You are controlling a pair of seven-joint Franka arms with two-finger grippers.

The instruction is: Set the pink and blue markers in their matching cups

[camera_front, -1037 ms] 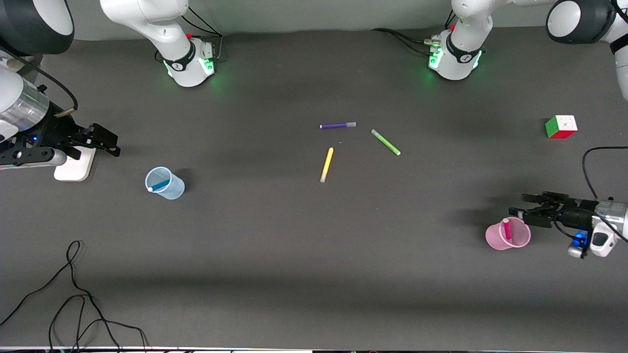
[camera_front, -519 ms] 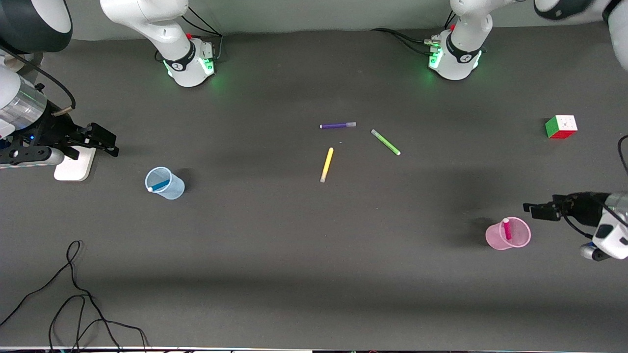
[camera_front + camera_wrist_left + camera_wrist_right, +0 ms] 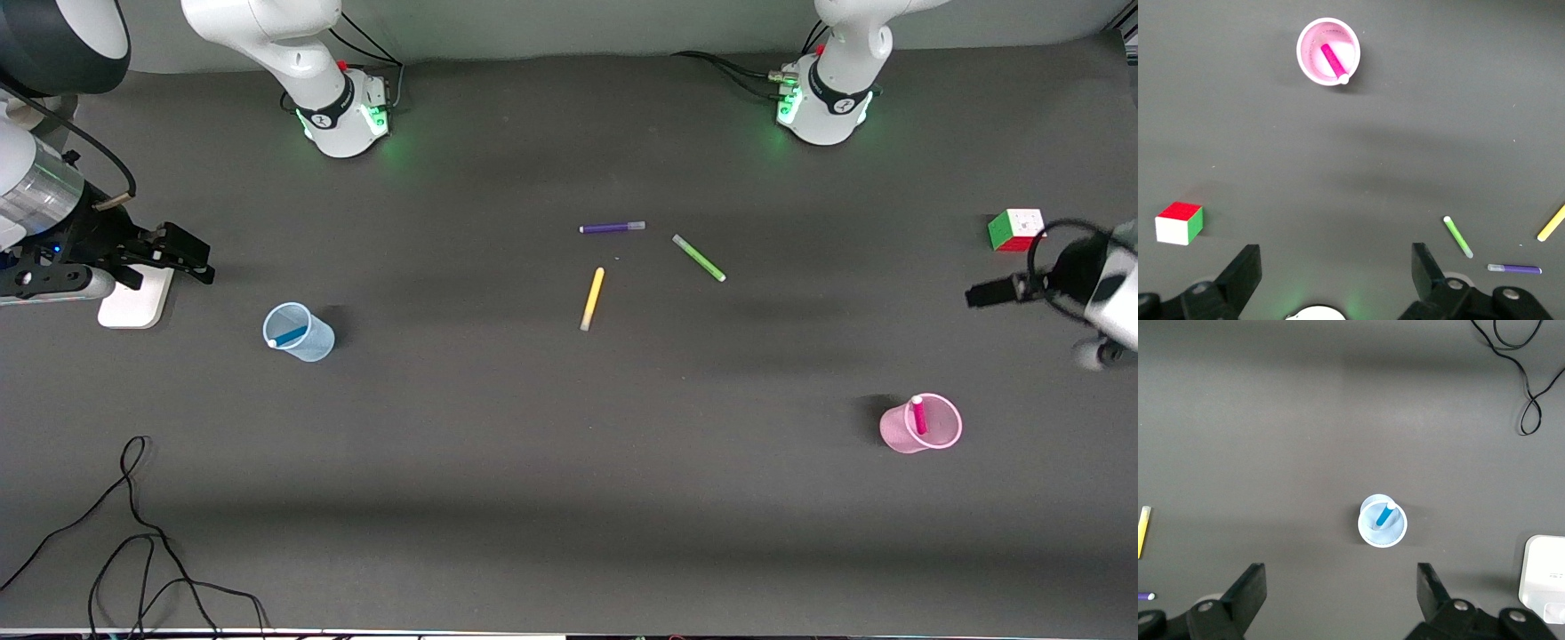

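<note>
The pink marker (image 3: 917,415) stands inside the pink cup (image 3: 893,431) toward the left arm's end of the table. They also show in the left wrist view, marker (image 3: 1333,61) in cup (image 3: 1310,50). The blue marker (image 3: 287,338) leans inside the pale blue cup (image 3: 317,345) toward the right arm's end. They also show in the right wrist view, marker (image 3: 1385,516) in cup (image 3: 1399,528). My left gripper (image 3: 973,295) is open and empty, up in the air beside the cube, apart from the pink cup; the left wrist view (image 3: 1336,273) shows its jaws wide apart. My right gripper (image 3: 206,264) is open and empty, waiting over the white block; the right wrist view (image 3: 1341,593) shows it too.
A purple pen (image 3: 612,228), a lime-green pen (image 3: 699,258) and a yellow pen (image 3: 592,299) lie at mid-table. A colour cube (image 3: 1016,230) sits at the left arm's end. A white block (image 3: 135,298) lies at the right arm's end. A black cable (image 3: 133,533) lies near the front corner.
My left gripper has pulled away from the pink cup and risen toward the cube, leaving the pink marker in the cup. The right arm has hardly moved.
</note>
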